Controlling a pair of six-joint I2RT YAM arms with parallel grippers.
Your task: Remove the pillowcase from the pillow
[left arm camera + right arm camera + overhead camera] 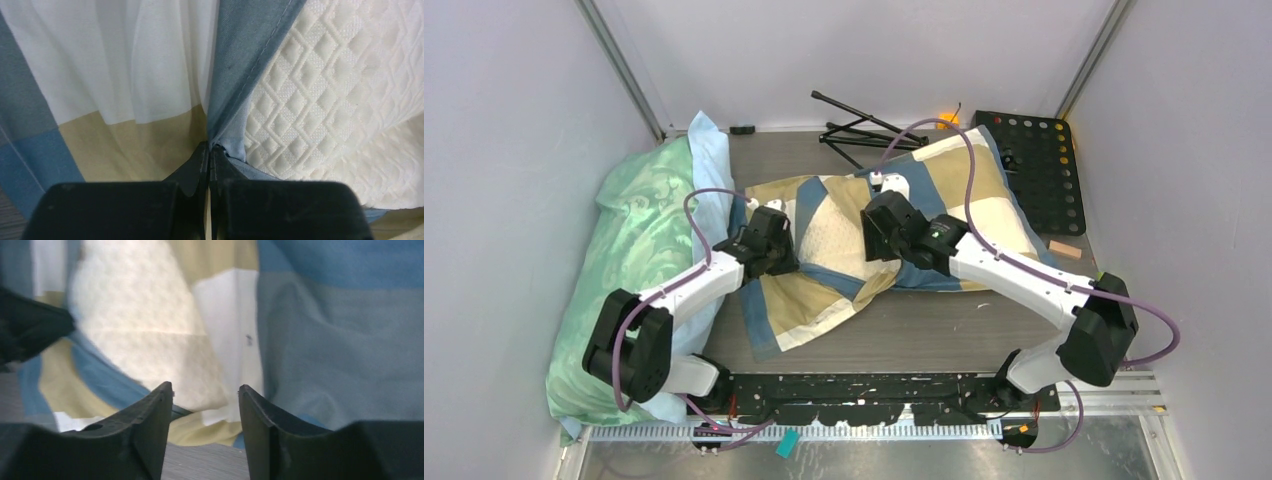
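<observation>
Both arms reach forward over the counter (pixel 944 320), where the pillowcase (pixel 804 295) lies with the pillow (pixel 832 238) showing at its opening. Only the left wrist view shows the left gripper (pixel 209 148) pinching the blue hem. The right gripper (pixel 206 388) hovers above the fabric, jaws apart, empty.

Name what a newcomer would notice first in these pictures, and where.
The soft blue, tan and cream-white block-patterned pillowcase sprawls in the middle, with the plump cream quilted pillow showing at its opening. The left claw is shut on the case's blue edge beside that pillow, while the right claw stands open over the fabric. A big mint-green patterned pillow lies at far left.
</observation>
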